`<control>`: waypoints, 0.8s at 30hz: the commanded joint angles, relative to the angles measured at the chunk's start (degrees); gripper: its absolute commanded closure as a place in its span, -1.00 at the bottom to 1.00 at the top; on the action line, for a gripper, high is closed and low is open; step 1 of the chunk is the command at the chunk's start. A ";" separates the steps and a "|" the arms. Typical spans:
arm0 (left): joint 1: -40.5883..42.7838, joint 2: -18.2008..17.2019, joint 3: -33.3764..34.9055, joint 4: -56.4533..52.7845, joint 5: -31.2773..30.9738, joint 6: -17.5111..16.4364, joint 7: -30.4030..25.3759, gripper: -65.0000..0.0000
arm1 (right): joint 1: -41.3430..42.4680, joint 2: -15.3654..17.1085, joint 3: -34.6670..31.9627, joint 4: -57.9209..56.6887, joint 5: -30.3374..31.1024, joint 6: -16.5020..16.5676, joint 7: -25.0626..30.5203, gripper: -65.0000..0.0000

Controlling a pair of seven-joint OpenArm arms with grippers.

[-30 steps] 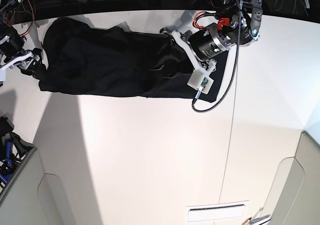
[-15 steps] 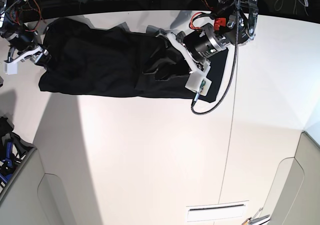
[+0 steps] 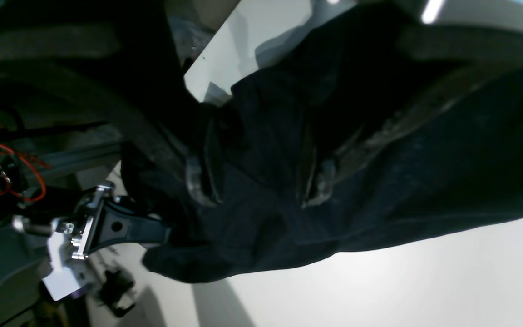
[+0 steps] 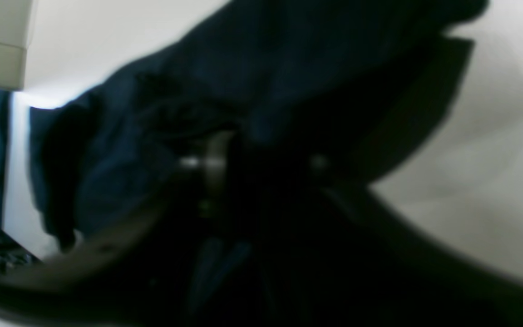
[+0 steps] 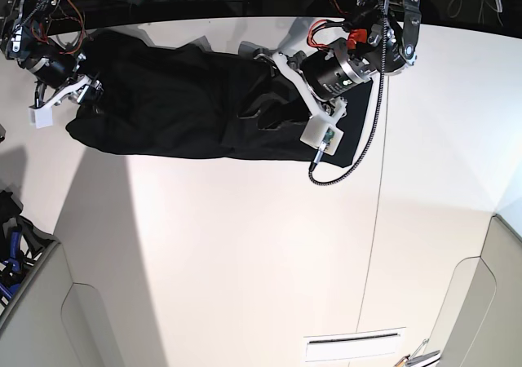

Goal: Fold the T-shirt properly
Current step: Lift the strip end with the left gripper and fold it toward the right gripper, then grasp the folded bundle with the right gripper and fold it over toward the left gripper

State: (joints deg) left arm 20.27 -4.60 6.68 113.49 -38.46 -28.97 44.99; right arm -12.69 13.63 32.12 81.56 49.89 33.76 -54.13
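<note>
The black T-shirt (image 5: 179, 106) lies bunched in a long band along the far edge of the white table (image 5: 245, 261). My left gripper (image 5: 273, 61) is at its right part, part open above the cloth. In the left wrist view the T-shirt (image 3: 402, 172) fills the space between the fingers of the left gripper (image 3: 257, 179). My right gripper (image 5: 81, 90) is closing on the shirt's left end. The right wrist view is blurred, with the T-shirt (image 4: 288, 68) beneath the right gripper's fingers.
A black cable (image 5: 359, 151) loops down from the left arm to the white mount on its gripper. Dark gear with blue parts (image 5: 12, 245) sits off the table's left edge. A white vent slot (image 5: 355, 347) is at the near edge. Grey panels flank both near corners.
My right gripper has moved to the right in the base view, over the shirt's left end. My left gripper has hardly moved.
</note>
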 commanded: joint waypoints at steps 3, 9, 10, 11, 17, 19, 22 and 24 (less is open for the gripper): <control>-0.50 0.11 -0.02 0.92 -1.11 -0.87 -1.07 0.10 | 0.11 0.81 0.11 0.61 0.00 0.20 -0.13 1.00; -2.54 -0.33 -0.46 0.94 0.48 -0.87 1.11 0.10 | 1.16 0.96 3.13 1.49 0.07 0.20 -0.13 1.00; -2.80 -0.35 -0.94 0.94 0.63 -0.87 1.62 0.10 | 1.62 1.01 4.52 1.79 0.04 0.20 -0.28 1.00; -2.82 -0.35 -1.73 0.94 0.66 -0.87 1.84 0.10 | 1.95 1.14 6.12 2.21 0.13 0.17 -0.57 1.00; -2.82 -0.33 -9.64 0.94 0.59 -0.87 1.81 0.10 | 5.07 5.97 11.43 3.78 5.44 0.17 -6.12 1.00; -2.80 -0.35 -12.59 0.92 0.61 -0.87 2.03 0.10 | 5.95 7.87 11.80 4.61 5.44 0.15 -6.12 1.00; -2.78 -0.35 -15.72 0.42 0.61 -0.85 2.91 0.10 | 7.58 9.55 11.67 6.78 6.03 0.15 -7.50 1.00; -2.58 -0.26 -16.59 -1.18 0.57 -0.81 2.84 0.10 | 8.87 9.66 11.65 9.25 7.63 0.22 -9.44 1.00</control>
State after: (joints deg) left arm 17.69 -4.89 -9.89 111.63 -36.91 -29.21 48.60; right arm -4.62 22.06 43.40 89.71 55.51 33.63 -65.01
